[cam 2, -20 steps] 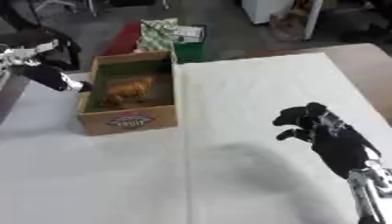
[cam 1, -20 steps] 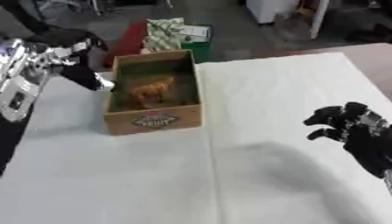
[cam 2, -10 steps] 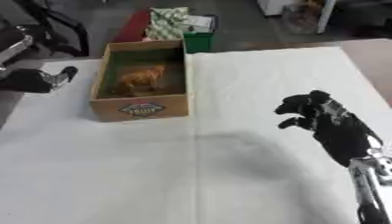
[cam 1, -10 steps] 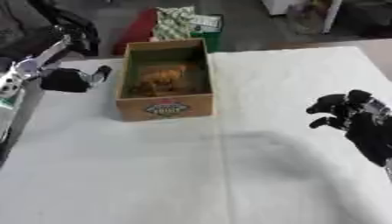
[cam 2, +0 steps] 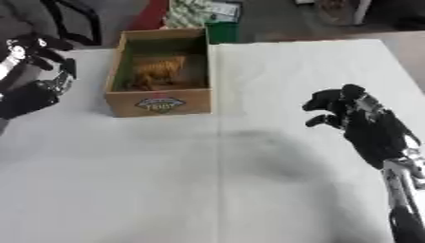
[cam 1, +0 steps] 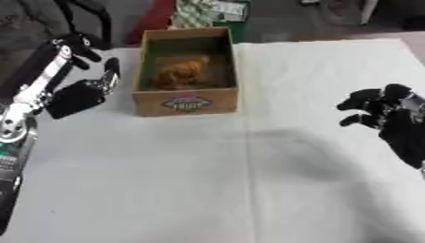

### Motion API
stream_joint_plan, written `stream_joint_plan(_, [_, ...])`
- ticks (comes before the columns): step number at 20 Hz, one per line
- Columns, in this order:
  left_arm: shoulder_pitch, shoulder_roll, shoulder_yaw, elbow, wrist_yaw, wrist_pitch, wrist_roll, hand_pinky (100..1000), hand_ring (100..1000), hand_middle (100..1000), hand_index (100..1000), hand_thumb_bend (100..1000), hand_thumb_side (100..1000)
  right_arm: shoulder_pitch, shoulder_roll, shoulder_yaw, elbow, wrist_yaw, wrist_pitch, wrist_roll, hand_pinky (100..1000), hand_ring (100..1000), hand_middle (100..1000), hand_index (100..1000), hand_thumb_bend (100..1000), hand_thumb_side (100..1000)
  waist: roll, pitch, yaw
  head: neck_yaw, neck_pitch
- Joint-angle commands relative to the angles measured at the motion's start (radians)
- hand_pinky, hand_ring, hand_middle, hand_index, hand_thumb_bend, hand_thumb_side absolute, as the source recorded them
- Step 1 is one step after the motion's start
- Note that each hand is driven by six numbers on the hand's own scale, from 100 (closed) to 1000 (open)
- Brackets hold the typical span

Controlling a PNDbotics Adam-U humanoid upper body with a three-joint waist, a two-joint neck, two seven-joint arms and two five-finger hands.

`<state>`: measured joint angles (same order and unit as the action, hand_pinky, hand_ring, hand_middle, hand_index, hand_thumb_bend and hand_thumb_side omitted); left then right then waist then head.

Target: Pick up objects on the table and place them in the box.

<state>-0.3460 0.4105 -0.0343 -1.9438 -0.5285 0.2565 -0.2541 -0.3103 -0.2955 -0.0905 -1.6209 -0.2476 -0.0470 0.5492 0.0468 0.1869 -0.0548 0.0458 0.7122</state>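
My left hand [cam 1: 79, 95] hangs beside the box [cam 1: 187, 102], on its left, fingers relaxed, holding nothing. My right hand [cam 2: 361, 123] hovers over the white worktop [cam 1: 207, 180] at the right, fingers curled, empty. An orange-brown object [cam 1: 179, 73] lies inside the box.

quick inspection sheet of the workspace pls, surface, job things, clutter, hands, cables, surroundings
surface: table under a white cloth, no loose objects seen on it
job's things: open cardboard box at the far left-centre, orange-brown object lying inside
clutter: nothing seen
hands: left hand beside the box's left wall, holding nothing seen; right hand above the cloth at right, fingers curled, holding nothing
cables: nothing seen
surroundings: green-and-white package beyond the box, dark floor behind
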Motion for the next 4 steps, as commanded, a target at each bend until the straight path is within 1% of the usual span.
stream_joint_plan(1, [0.005, -0.003, 0.009, -0.021, 0.026, 0.001, 0.037, 707, 739, 749, 807, 100, 659, -0.007, -0.01, -0.007, -0.015, -0.004, 0.004, -0.005, 649, 784, 667, 762, 100, 967, -0.003, -0.011, 0.001, 0.001, 0.006])
stream_joint_plan(4, [0.018, -0.012, 0.007, -0.008, 0.043, 0.005, 0.057, 704, 737, 748, 803, 100, 678, -0.008, -0.01, -0.008, -0.015, -0.004, 0.004, -0.006, 649, 784, 667, 762, 100, 965, -0.004, -0.01, 0.003, 0.001, 0.005])
